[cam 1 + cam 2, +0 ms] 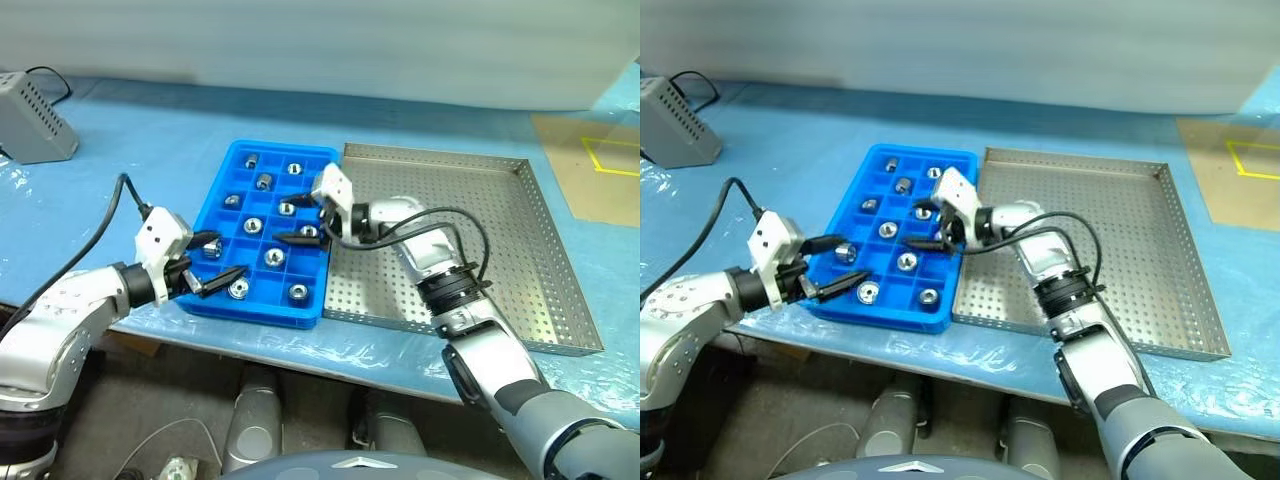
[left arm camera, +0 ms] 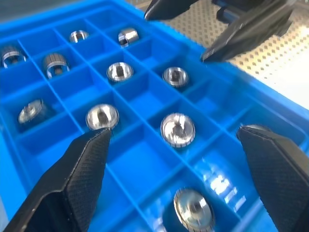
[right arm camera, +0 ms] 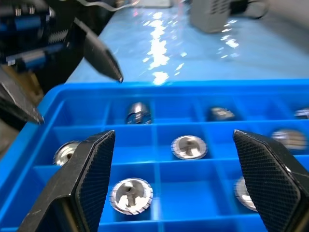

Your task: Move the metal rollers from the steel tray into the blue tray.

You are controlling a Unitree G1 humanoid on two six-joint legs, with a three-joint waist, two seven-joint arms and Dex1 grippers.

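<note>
The blue tray (image 1: 255, 310) lies left of the steel tray (image 1: 500, 230), the two touching side by side. Several metal rollers (image 1: 252, 226) sit one to a compartment in the blue tray, seen close in the left wrist view (image 2: 177, 129) and the right wrist view (image 3: 189, 146). My left gripper (image 1: 225, 257) hovers open over the tray's near left corner with nothing between its fingers. From the steel tray side, my right gripper (image 1: 293, 220) reaches over the blue tray's right half, open and empty. Each wrist view also shows the other gripper's fingers (image 2: 231, 34) (image 3: 104, 58).
A grey box (image 1: 35, 120) with a black cable stands at the back left on the blue plastic-covered table. A brown board with yellow tape (image 1: 600, 160) lies at the far right. The table's front edge runs just below both trays.
</note>
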